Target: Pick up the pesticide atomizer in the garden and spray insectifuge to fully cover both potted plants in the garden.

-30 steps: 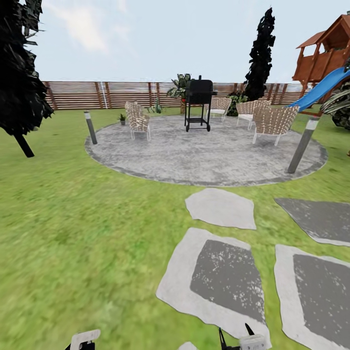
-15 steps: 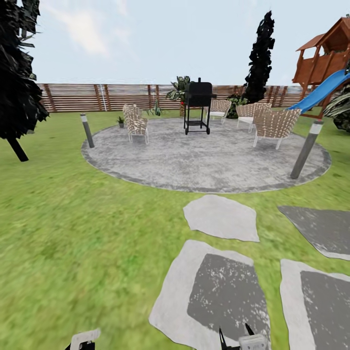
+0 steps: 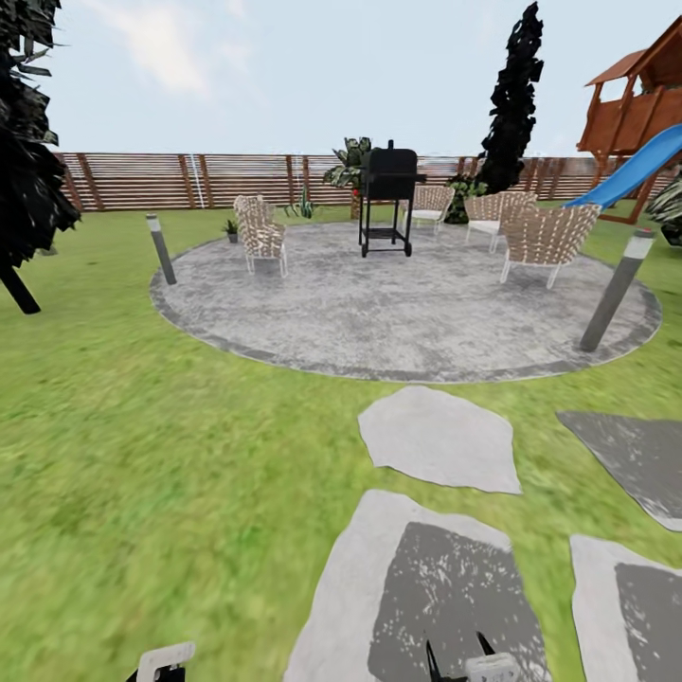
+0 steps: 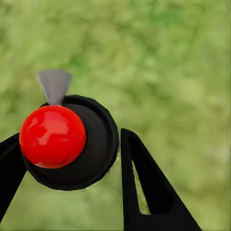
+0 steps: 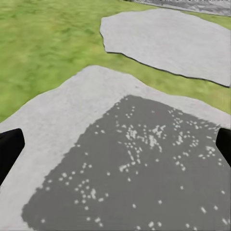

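Black grill (image 3: 388,194) standing toward the patio's far edge, wicker chairs (image 3: 549,239) around it; grey bollards (image 3: 160,248) at the rim; blue slide (image 3: 633,170) beyond.

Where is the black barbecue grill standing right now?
In the head view, the black grill stands at the far side of the round paved patio, between the left wicker chair and the right-hand chairs, before the wooden fence.

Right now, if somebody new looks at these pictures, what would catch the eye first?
Probably the black grill, standing at the far side of the round grey patio, with wicker chairs around it. At far right a blue slide descends from a wooden playhouse. In the left wrist view, a shiny red ball sits between the gripper's fingers.
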{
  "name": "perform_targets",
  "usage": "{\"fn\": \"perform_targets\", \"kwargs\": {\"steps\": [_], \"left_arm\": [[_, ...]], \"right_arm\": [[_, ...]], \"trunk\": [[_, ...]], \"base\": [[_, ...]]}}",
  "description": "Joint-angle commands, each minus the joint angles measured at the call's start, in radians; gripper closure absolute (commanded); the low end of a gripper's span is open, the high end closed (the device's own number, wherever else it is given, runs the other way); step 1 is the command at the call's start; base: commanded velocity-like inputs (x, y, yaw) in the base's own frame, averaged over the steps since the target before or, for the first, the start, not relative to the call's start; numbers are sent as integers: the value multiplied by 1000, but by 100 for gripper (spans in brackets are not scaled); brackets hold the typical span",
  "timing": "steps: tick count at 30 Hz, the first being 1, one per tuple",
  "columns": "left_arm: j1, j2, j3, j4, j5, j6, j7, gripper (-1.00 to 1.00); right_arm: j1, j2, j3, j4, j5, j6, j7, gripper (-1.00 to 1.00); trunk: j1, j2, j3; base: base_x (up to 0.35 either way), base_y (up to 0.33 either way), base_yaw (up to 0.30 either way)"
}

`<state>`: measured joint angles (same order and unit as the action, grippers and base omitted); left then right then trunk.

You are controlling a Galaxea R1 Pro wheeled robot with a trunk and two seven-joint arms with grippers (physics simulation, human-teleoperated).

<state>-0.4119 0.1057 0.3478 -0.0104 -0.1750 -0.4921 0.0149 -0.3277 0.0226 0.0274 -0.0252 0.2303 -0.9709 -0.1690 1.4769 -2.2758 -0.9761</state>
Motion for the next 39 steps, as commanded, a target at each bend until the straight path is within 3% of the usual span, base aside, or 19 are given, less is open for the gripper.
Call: {"fn": "perform_targets", "kwargs": {"steps": [1,13,22,39], "left_arm": [[-1,0,8,1,-11,-3,2,100],[5,0,8,1,-11,-4,2,100],[5,0,8,1,-11,-3,2,100],[5,0,8,1,-11,-5,1,100]], "right_arm": [[-1,2,2,1,8,-2,-11,-100],[-1,3,2,-1,7,-3,-8,-100],[-1,3,2,-1,8,-3,-9,-100],[-1,2,2,-1,8,-3,-9,-100]], "trunk": [[0,0,-1],[0,0,-1],[0,0,-1],[0,0,-1]], "base": [[338,0,0],[338,0,6],[338,0,204],[338,-57,6]]}}
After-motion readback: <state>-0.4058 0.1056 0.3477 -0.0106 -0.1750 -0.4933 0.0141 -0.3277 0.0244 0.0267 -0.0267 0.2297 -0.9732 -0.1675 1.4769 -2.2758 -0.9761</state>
